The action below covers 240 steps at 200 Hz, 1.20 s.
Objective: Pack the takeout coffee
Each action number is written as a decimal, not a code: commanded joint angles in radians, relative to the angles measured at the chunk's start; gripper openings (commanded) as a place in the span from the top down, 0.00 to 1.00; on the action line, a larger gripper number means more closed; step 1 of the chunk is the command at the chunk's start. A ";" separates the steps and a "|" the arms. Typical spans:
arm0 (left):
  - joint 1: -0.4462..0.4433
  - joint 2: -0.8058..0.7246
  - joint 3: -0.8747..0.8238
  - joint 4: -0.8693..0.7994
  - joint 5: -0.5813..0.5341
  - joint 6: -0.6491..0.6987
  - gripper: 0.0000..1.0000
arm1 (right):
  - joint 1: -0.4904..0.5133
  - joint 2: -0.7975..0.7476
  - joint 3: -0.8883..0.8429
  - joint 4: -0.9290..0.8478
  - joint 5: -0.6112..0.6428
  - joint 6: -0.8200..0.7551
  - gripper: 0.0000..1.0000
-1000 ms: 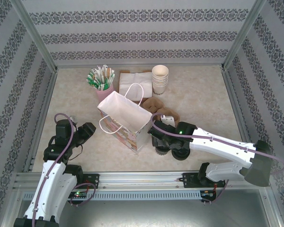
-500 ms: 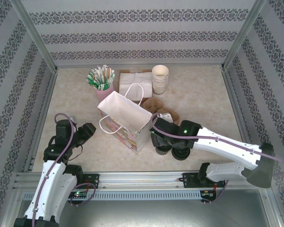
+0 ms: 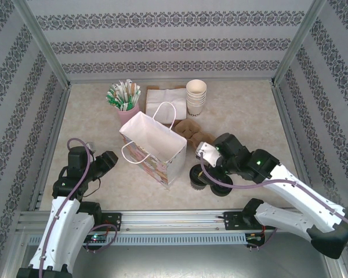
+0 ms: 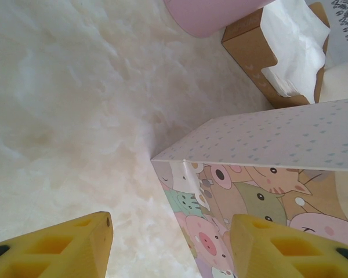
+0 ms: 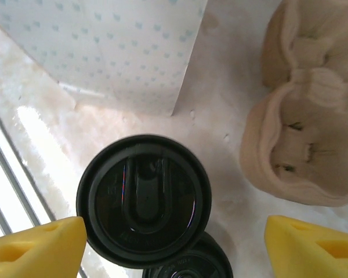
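The takeout coffee [image 3: 198,177], a cream paper cup under a black lid, stands on the table just right of the open paper bag [image 3: 153,145]. In the right wrist view its black lid [image 5: 144,200] lies below and between the spread yellow fingertips [image 5: 37,249], untouched. My right gripper [image 3: 209,163] hovers open just above and right of the cup; its open jaws [image 5: 174,250] also show from the wrist. My left gripper [image 3: 107,162] stays open left of the bag. From its wrist, the left gripper [image 4: 171,249] faces the bag's cartoon-animal side [image 4: 267,174] with nothing held.
A low pile of loose black lids [image 3: 220,186] touches the cup's right side. Brown cardboard cup carriers [image 3: 191,130] lie behind it. Along the back stand a pink holder of sachets [image 3: 124,98], a napkin box [image 3: 162,97] and stacked lidless cups [image 3: 196,98].
My right arm has risen a little and turned its gripper, staying near the lidded cup. The cup, the bag and the left arm have stayed in place.
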 commanded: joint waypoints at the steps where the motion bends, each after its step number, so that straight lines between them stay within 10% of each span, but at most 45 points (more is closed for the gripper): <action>1: 0.008 -0.013 0.037 -0.005 0.018 0.025 0.43 | -0.062 0.022 -0.021 -0.032 -0.248 -0.190 0.19; 240: 0.007 0.008 0.039 -0.008 0.023 0.038 0.43 | -0.024 0.161 -0.100 0.076 -0.106 -0.184 0.18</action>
